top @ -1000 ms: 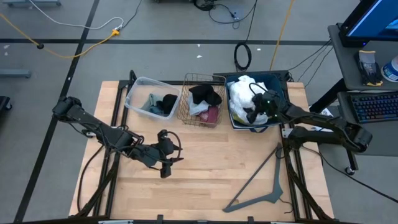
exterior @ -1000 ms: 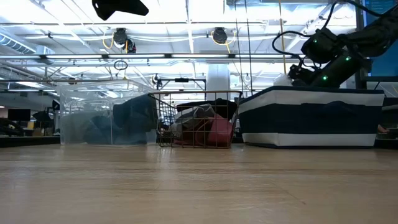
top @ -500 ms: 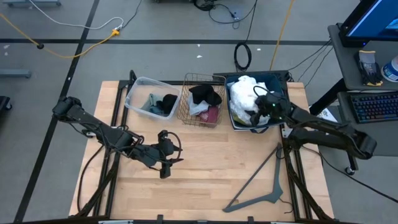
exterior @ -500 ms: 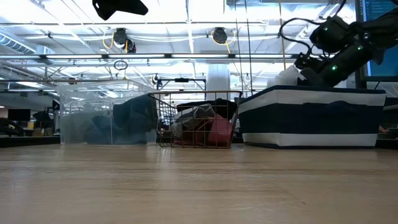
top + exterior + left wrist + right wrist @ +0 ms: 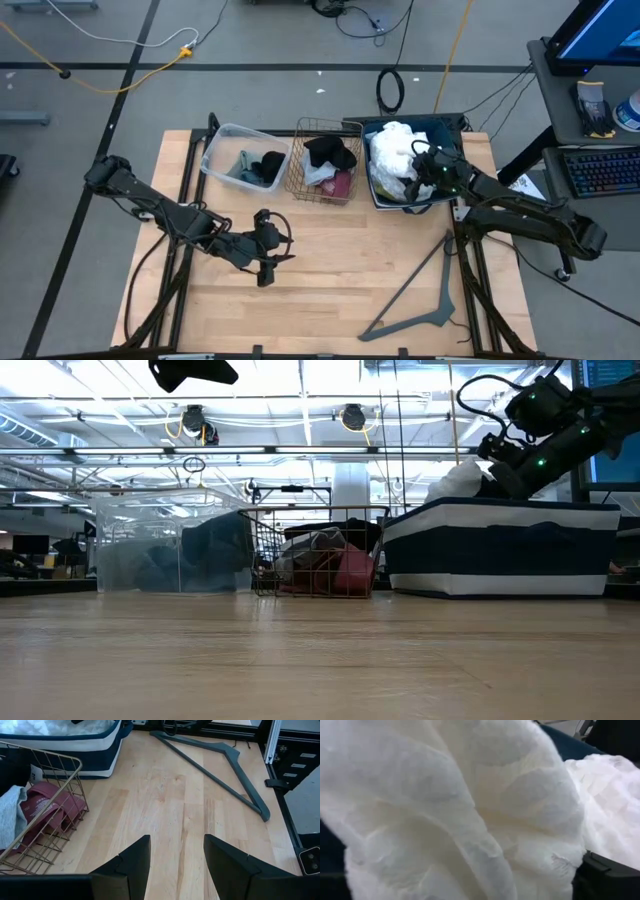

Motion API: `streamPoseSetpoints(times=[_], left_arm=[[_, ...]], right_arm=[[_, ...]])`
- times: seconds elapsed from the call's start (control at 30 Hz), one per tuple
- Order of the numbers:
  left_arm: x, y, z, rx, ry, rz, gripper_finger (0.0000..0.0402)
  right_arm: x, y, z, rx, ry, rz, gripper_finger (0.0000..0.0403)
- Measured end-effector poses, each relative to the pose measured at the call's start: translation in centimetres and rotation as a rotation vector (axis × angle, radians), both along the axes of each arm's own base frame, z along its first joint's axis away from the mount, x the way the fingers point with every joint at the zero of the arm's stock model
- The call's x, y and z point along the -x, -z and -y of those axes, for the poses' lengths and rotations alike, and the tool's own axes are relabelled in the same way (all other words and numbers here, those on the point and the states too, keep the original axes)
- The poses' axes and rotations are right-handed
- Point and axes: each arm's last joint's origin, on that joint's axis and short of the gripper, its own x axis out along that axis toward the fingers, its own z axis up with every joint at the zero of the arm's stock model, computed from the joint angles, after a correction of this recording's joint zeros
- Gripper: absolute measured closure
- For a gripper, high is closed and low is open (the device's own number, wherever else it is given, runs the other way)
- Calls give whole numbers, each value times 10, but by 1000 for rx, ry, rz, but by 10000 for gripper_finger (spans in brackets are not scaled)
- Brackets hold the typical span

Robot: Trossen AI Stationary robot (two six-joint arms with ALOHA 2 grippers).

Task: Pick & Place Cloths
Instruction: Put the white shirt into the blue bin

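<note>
The right gripper (image 5: 418, 172) is down in the navy bin (image 5: 446, 131) at the far right corner of the tabletop (image 5: 330, 270), its fingers part open against the white cloth (image 5: 392, 150). In the low view that cloth (image 5: 455, 480) bulges above the bin's striped wall (image 5: 500, 550) right beside the gripper, and the right wrist view is filled almost wholly with white folds (image 5: 450, 805) (only one dark finger (image 5: 607, 880) shows at the edge). A dark cloth (image 5: 407, 186) lies in the same bin, toward its near wall.

The left gripper (image 5: 266, 262) hangs over the middle of the tabletop, well apart from all three containers, its fingers (image 5: 132, 865) spread with nothing but bare wood between them.

The wire basket (image 5: 303, 180) stands at the middle of the far edge, between the two other containers, and holds a black cloth (image 5: 331, 152), a grey cloth (image 5: 320, 175) and a maroon cloth (image 5: 340, 186). The clear box (image 5: 218, 150) toward the far left holds a teal cloth (image 5: 245, 166) and another black cloth (image 5: 270, 166) side by side.

A grey hanger (image 5: 415, 295) lies flat near the near right corner, close to the right edge.
</note>
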Motion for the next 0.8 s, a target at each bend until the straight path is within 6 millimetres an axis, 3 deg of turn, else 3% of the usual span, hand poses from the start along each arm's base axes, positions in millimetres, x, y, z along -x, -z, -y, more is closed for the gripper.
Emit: streamPoseSetpoints(times=[0.47,0.8], left_arm=[[0,0,0,0,0,0,217],[0,0,0,0,1,0,217]], right_arm=[[-2,-6,2,-17,36,85,122],[2,-7,7,109,223,10,10]])
